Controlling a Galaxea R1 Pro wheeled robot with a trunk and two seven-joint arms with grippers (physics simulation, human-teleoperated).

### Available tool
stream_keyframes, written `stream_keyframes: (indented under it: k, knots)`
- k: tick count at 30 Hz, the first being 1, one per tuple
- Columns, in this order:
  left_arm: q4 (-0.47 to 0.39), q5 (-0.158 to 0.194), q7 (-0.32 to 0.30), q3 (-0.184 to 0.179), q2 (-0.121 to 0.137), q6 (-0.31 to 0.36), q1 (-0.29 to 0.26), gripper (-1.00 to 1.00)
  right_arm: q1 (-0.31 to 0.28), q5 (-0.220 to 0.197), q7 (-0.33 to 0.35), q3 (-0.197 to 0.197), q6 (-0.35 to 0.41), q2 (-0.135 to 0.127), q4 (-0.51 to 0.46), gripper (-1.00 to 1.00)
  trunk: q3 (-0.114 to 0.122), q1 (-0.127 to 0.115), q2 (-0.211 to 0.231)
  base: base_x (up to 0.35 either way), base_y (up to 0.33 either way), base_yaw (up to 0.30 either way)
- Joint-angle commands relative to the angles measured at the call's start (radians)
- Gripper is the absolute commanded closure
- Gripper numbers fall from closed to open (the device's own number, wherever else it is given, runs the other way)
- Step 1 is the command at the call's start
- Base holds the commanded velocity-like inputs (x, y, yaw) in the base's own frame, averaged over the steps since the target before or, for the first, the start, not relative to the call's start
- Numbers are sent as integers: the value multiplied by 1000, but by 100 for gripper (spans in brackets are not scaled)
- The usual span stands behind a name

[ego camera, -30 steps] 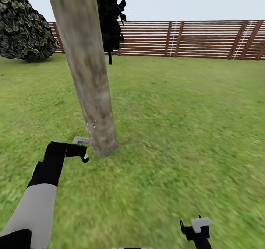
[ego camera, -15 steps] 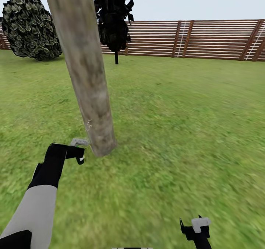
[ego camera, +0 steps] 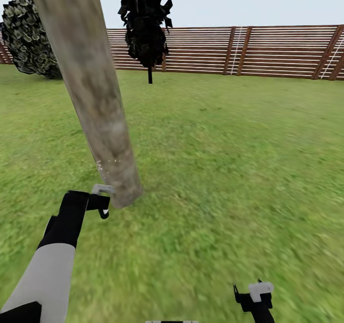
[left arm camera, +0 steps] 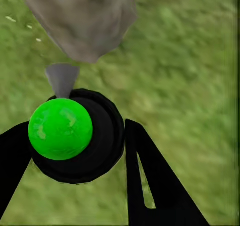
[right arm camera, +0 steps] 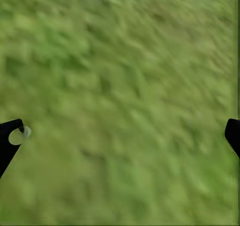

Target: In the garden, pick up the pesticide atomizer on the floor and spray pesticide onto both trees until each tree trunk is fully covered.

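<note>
Between the 2 earlier head pictures and this one the whole scene has slid, so my camera has swung, and the thick, pale grey-brown, mottled tree trunk (ego camera: 95, 103) now stands further to the left and leans more across the picture, while my left arm keeps its place beside the trunk's foot. Around it lies the wide green grass lawn (ego camera: 229, 170), closed at the back by the brown horizontal-slat wooden fence (ego camera: 248, 50). My left gripper (ego camera: 100, 203) is clamped on the pesticide atomizer with its black round body and bright green cap (left arm camera: 61, 129), its grey nozzle (left arm camera: 62, 78) pointing straight at the trunk's base, which is just beyond it; a few pale droplets sit low on the bark. The trunk's long axis climbs up and away from the nozzle, so I judge the spray must travel upward along it. My right gripper (ego camera: 253, 298) hangs spread apart over bare grass, well away from the trunk.
</note>
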Motion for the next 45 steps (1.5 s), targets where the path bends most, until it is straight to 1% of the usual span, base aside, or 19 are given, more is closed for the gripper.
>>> stream_keyframes:
  k: [1, 4, 6, 8, 10, 14, 17, 20, 22, 27, 30, 34, 35, 37, 39, 40, 41, 43, 45]
  knots:
    - [2, 0, 0, 0, 0, 0, 0, 100, 0, 0, -1, 0, 0, 0, 0, -100, 0, 0, 0, 237, -195, 0]
    - [5, -2, 1, 5, 3, 0, 6, 100, 0, 0, 0, 0, 0, 0, 0, -100, 0, 0, 0, 240, -188, 6]
    - [9, -3, 0, 51, 12, -4, 34, 100, 0, 0, 0, 0, 0, 0, 0, -100, 0, 0, 0, 243, -178, 207]
    - [10, -6, 0, 64, 12, -14, 42, 100, 0, 0, 0, 0, 0, 0, 0, -100, 0, 0, 0, 141, -101, 221]
    - [13, -5, 4, 66, -8, -41, 82, 100, 0, 0, 0, 0, 0, 0, 0, -100, 0, 0, 0, 29, -21, 51]
    - [46, -1, 40, 66, -50, -49, 95, 100, 0, 0, 0, 0, 0, 0, 0, -100, 0, 0, 0, 5, -3, 8]
    - [54, -2, 62, 75, -40, -91, 97, 100, 0, 0, 0, 0, 0, 0, 0, -100, 0, 0, 0, 0, 0, 0]
    - [55, -1, 65, 100, 7, -123, 98, 100, 0, 0, 0, 0, 0, 0, 0, -100, 0, 0, 0, 0, 0, 0]
    - [56, 2, 66, 101, 7, -127, 99, 100, 0, 0, 0, 0, 0, 0, 0, -100, 0, 0, 0, 61, 0, 0]
    - [87, 1, 67, 98, -39, -129, 100, 100, 0, 0, 0, 0, 0, 0, 0, -100, 0, 0, 0, 286, 0, 0]
    - [90, 2, 67, 99, -44, -130, 100, 100, 0, 0, 0, 0, 0, 0, 0, -100, 0, 0, 0, 323, 0, 0]
    - [92, -4, 66, 107, -31, -133, 103, 100, 0, 0, 0, 0, 0, 0, 0, -100, 0, 0, 0, 100, 0, 0]
    - [91, -4, 67, 115, 11, -135, 132, 100, 0, 1, 0, 0, 0, 0, 0, -100, 0, 0, 0, 8, 0, 0]
    - [92, 0, 67, 117, 40, -153, 140, 100, 0, 1, 0, 0, 0, 0, 0, -100, 0, 0, 0, 4, 0, 0]
    - [95, 1, 67, 118, 45, -186, 154, 100, 0, 1, 0, 0, 0, 0, 0, -100, 0, 0, 0, 1, 0, 0]
    - [128, 4, 67, 115, 31, -217, 176, 100, 0, 1, 0, 0, 0, 0, 0, -100, 0, 0, 0, 0, 0, 0]
    - [147, 4, 67, 114, 21, -221, 179, 100, 0, 1, 0, 0, 0, 0, 0, -100, 0, 0, 0, 0, 0, 0]
    - [191, 3, 67, 111, -24, -229, 183, 100, 0, 2, 0, 0, 0, 0, 0, -100, 0, 0, 0, 0, 0, 0]
    - [200, 1, 68, 110, -49, -231, 184, 100, 0, 2, 0, 0, 0, 0, 0, -100, 0, 0, 0, 0, 0, 0]
